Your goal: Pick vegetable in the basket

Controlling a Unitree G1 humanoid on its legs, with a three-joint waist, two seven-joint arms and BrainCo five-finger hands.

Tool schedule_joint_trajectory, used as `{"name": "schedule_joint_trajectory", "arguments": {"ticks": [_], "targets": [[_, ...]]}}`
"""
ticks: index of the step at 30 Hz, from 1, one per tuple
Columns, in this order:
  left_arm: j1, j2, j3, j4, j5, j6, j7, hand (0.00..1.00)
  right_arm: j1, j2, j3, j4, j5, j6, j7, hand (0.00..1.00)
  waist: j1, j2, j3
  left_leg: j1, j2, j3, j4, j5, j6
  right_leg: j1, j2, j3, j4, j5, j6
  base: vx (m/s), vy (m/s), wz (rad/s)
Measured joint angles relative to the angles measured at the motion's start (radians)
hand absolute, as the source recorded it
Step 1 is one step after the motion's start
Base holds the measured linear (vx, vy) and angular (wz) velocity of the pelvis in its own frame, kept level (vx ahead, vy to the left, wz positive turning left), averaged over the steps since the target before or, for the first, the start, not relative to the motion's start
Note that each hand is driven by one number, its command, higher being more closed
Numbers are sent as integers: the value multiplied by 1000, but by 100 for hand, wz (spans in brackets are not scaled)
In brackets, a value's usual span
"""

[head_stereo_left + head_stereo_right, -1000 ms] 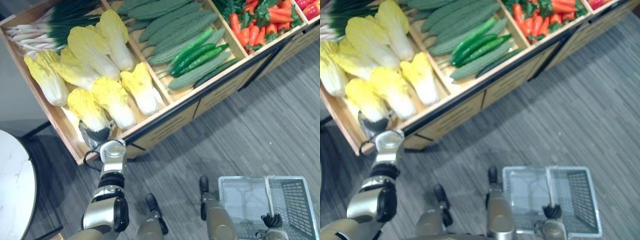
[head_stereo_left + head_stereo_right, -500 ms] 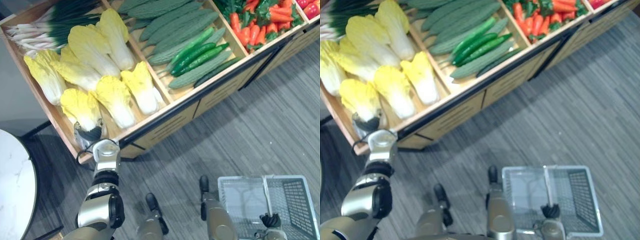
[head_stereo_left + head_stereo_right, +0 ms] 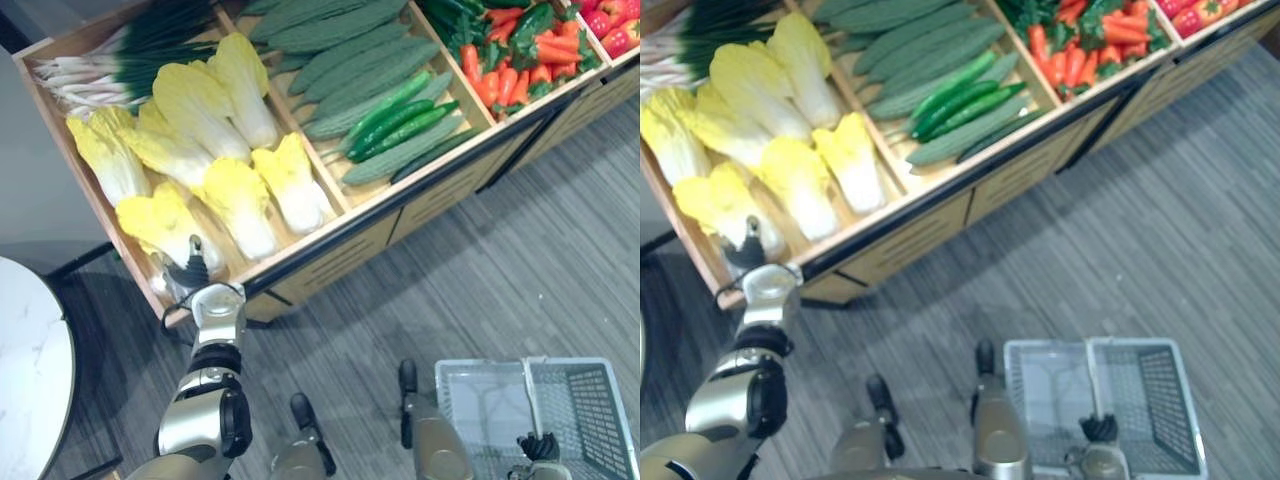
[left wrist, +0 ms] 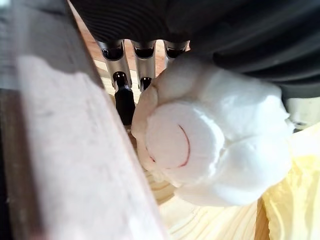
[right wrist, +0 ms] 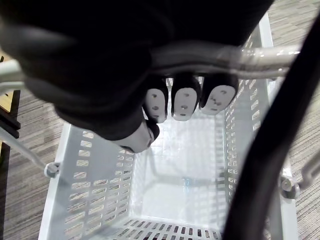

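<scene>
L hand (image 3: 190, 272) wraps cabbage (image 3: 157, 215) base, tight vs crate rim (image 4: 60, 130); R hand (image 5: 182, 102) grips basket (image 5: 90, 167) handle.

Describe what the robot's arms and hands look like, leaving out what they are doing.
The left arm is made of rounded silver-grey shells with black bands at the joints. The left hand and the right hand each have a dark ribbed cover over the back and wrist. Slim silver fingers run out from under the cover and end in dark tips.
</scene>
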Motion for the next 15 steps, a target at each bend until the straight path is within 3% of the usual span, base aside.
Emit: {"name": "schedule_joint_trajectory", "arguments": {"ticks": [6,9,11,15], "targets": [[106,-46,-97,-137,14,30,-31,100,4,3,-11,7,-3,13,12,100,-15,-3,-40,11,-11,-29,0,1,2,35,-15,-33,-11,0,0,35,5,16],[216,-48,-171,-353,141,46,-54,100,16,4,-29,6,-4,13,17,100,-12,3,-63,14,-13,-53,5,4,6,53,-20,-51,-11,0,0,1,2,16],[263,-42,-188,-448,208,46,-65,100,35,1,-53,5,-5,13,18,100,7,20,-87,15,-13,-57,5,6,9,57,-21,-53,-11,0,0,-22,-6,6],[315,-40,-187,-539,289,47,-73,100,56,-14,-60,4,-9,13,22,100,10,48,-116,17,-14,-79,4,13,14,74,-24,-71,-11,-2,-1,-41,-4,16]]}}
